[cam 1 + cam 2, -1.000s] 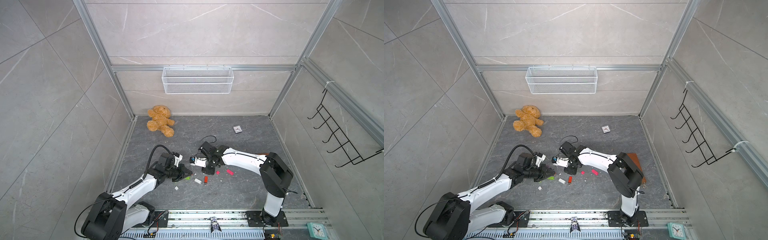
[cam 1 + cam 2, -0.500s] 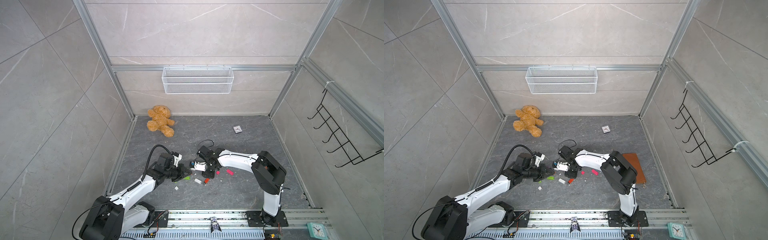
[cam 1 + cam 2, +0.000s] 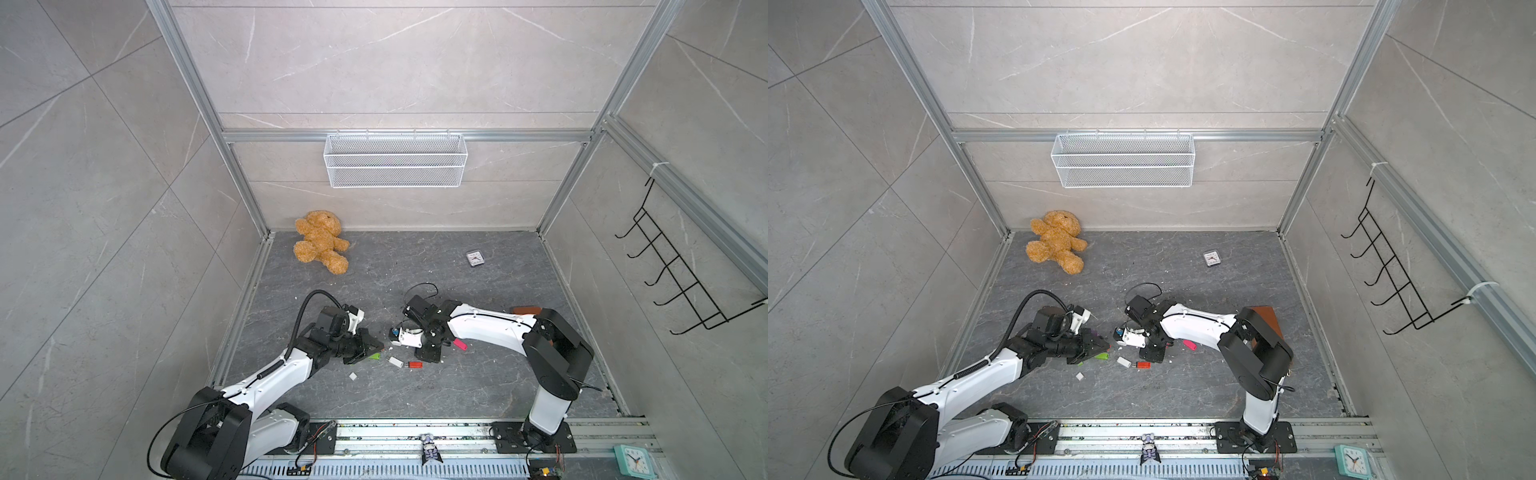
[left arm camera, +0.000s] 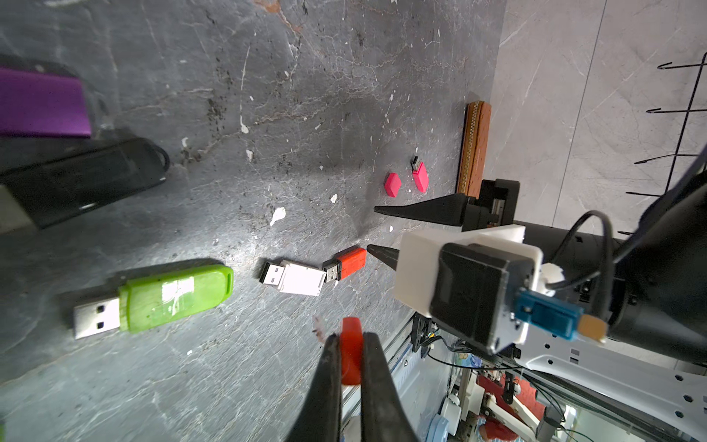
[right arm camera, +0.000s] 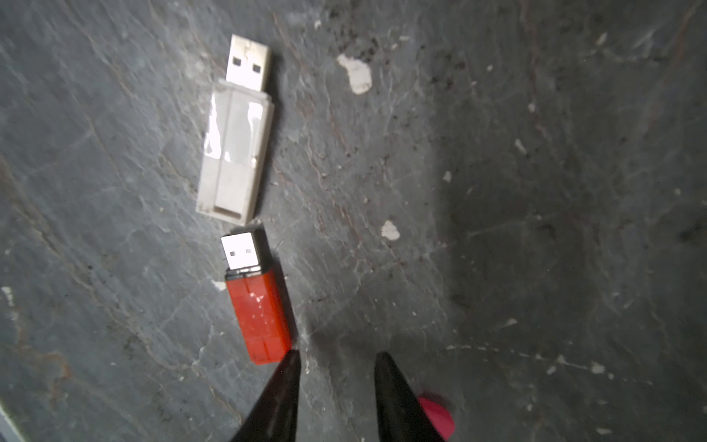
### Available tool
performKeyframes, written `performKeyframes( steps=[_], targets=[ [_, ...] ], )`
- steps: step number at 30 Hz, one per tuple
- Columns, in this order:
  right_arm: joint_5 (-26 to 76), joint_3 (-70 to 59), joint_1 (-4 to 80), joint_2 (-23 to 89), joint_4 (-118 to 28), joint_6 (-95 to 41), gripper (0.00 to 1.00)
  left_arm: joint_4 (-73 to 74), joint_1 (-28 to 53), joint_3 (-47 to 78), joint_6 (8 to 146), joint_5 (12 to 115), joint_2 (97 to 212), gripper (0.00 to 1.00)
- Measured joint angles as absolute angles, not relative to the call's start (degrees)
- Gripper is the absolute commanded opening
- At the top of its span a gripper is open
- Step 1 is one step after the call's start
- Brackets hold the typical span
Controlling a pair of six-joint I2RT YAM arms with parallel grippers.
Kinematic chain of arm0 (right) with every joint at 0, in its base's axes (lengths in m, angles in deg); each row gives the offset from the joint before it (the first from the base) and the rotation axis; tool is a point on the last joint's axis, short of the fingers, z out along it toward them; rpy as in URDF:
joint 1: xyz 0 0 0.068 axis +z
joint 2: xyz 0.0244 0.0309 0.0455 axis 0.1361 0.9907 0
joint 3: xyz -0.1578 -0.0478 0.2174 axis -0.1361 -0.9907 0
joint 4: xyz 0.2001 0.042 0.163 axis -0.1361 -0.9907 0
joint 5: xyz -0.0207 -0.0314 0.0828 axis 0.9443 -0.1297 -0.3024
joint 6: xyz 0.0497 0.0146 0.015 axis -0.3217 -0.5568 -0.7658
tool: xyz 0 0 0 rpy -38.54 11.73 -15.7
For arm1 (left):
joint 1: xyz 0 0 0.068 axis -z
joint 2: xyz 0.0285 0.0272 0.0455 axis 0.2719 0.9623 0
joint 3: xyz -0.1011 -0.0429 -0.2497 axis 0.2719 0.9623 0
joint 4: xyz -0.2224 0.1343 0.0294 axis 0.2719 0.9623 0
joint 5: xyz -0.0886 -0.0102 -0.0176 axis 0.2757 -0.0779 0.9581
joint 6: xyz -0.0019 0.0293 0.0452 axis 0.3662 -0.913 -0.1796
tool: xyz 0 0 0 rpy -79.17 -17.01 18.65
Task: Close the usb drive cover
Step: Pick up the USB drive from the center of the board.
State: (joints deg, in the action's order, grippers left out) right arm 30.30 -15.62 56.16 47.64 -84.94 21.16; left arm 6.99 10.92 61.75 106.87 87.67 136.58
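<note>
So the left end effector is clenched on the red cap. The right end effector is released, 1 tip right by the uncapped red usb drive, flat on the worktop at 4 o'clock from the left one.

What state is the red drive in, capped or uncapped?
Uncapped: the red drive shows a bare plug; the left gripper holds a red cap apart from it.

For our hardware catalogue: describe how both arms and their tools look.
The left arm and right arm have white shells with black joint housings. The left tool and right tool each end in two black fingers tapering to points. A black cable loops over each wrist. The right wrist's white mount carries a black camera with a blue connector.
</note>
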Motion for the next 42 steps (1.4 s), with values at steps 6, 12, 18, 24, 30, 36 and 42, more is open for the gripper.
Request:
performKeyframes(
  steps=[6, 12, 18, 24, 30, 36, 42],
  targets=[
    [22.81, -16.41, 54.37, 43.90, -84.94, 25.75, 0.37, 8.31, 10.92, 61.75, 106.87, 87.18, 134.18, 0.00],
    [17.60, -16.56, 54.45, 44.28, -85.03, 27.96, 0.37, 8.52, 10.92, 61.75, 106.87, 87.05, 134.05, 0.00],
    [17.25, -16.54, 55.20, 47.55, -85.16, 29.01, 0.38, 8.55, 10.92, 61.75, 106.87, 86.99, 134.05, 0.00],
    [19.35, -16.26, 55.81, 50.02, -85.16, 29.01, 0.38, 8.55, 10.92, 61.75, 106.87, 86.59, 134.05, 0.00],
    [20.88, -15.65, 55.87, 50.90, -85.10, 29.01, 0.37, 8.55, 10.92, 61.75, 106.87, 86.20, 134.05, 0.00],
    [22.00, -15.65, 56.42, 50.88, -85.03, 29.03, 0.35, 8.55, 10.92, 61.75, 106.87, 86.16, 134.05, 0.00],
    [23.83, -15.95, 57.16, 50.64, -84.35, 29.21, 0.31, 8.55, 10.92, 61.75, 106.87, 86.16, 134.05, 0.00]
  ],
)
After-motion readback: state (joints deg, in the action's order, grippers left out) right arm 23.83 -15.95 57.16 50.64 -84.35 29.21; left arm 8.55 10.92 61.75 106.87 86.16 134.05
